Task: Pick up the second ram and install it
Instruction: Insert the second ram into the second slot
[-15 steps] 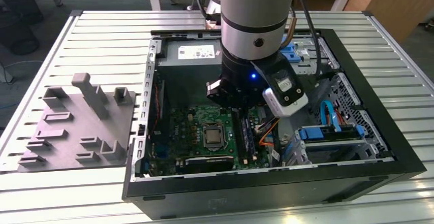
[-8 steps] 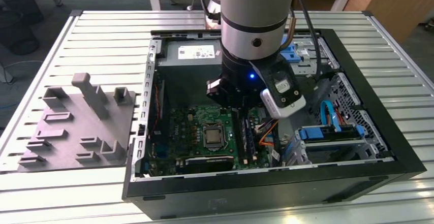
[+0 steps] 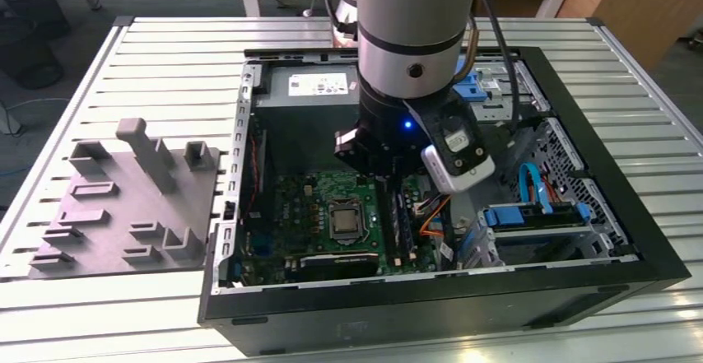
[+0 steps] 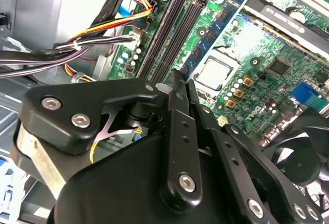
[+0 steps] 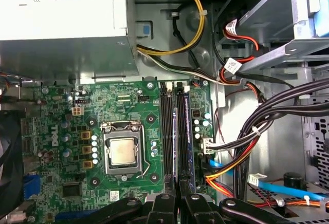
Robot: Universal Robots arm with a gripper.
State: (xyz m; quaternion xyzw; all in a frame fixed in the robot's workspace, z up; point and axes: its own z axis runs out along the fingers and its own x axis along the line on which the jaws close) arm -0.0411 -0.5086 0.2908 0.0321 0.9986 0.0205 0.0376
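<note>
First wrist view: the gripper [image 5: 176, 199] pinches the second ram [image 5: 175, 147] (light, stiff, fragile) by its top edge over the memory slots [image 5: 167, 131].

**Light and picture quality from my station**

In the exterior view I get even, cool overhead light on the slatted table [image 3: 132, 42], with the inside of the computer case [image 3: 615, 239] sinking into shadow under the arm [image 3: 409, 42]. A small blue lamp glows on the wrist (tiny, but bright). In the second wrist view the motherboard [image 4: 267, 44] is well lit, nearly washed out at the pale patches, while the black gripper linkage [image 4: 175, 147] up close looks soft and carries dull highlights. In the first wrist view the power supply [image 5: 61, 18] glares white; the board below it reads crisp, and the corners go dark.
</note>
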